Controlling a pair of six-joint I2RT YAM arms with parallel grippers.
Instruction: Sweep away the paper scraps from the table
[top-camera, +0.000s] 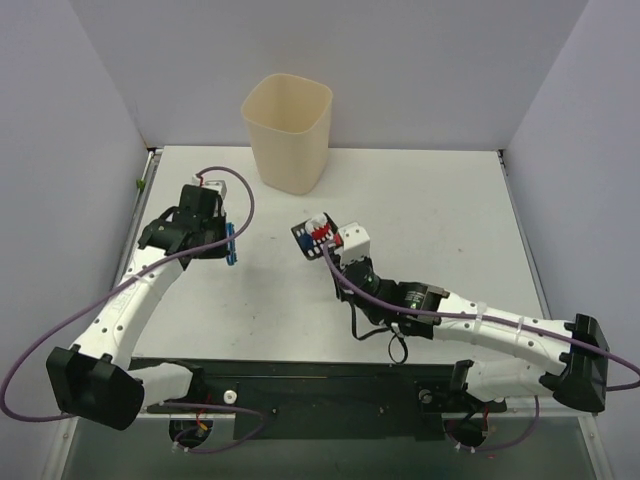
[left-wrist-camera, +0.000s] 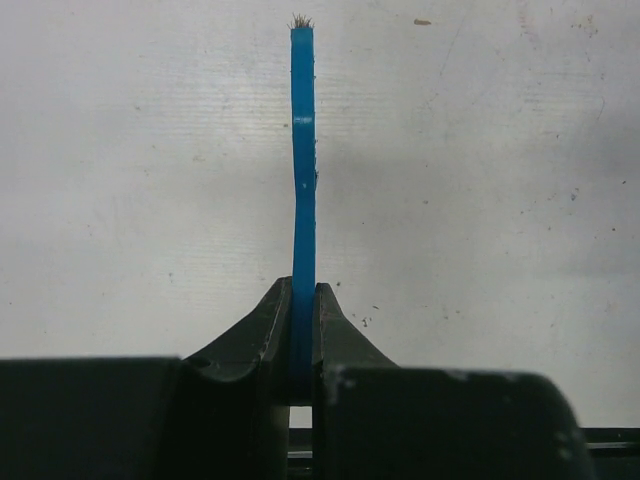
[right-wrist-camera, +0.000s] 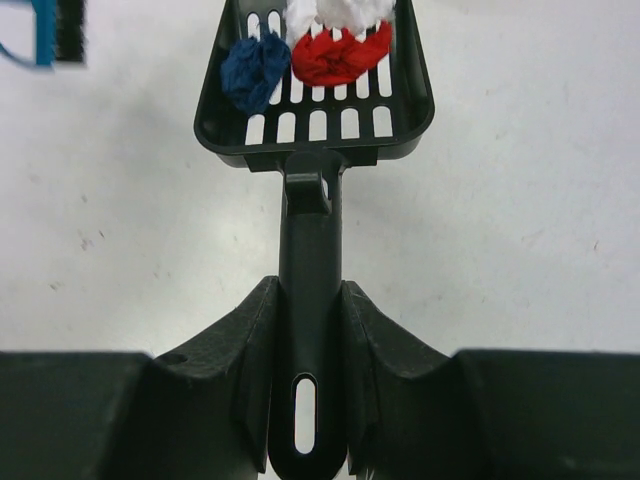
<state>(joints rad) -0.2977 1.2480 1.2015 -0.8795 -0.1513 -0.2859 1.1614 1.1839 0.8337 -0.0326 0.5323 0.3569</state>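
Near the middle of the white worktop (top-camera: 440, 210), a black slotted plastic scoop (right-wrist-camera: 310, 230) is gripped by its handle in the right gripper (right-wrist-camera: 310, 290), with blue, red and white crumpled paper scraps (right-wrist-camera: 340, 55) carried in its pan. To the left, a thin blue plastic brush (left-wrist-camera: 302, 150) is clamped in the left gripper (left-wrist-camera: 303, 295).

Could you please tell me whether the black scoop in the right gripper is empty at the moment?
No, in the right wrist view a blue paper scrap and a red paper scrap lie in the scoop.
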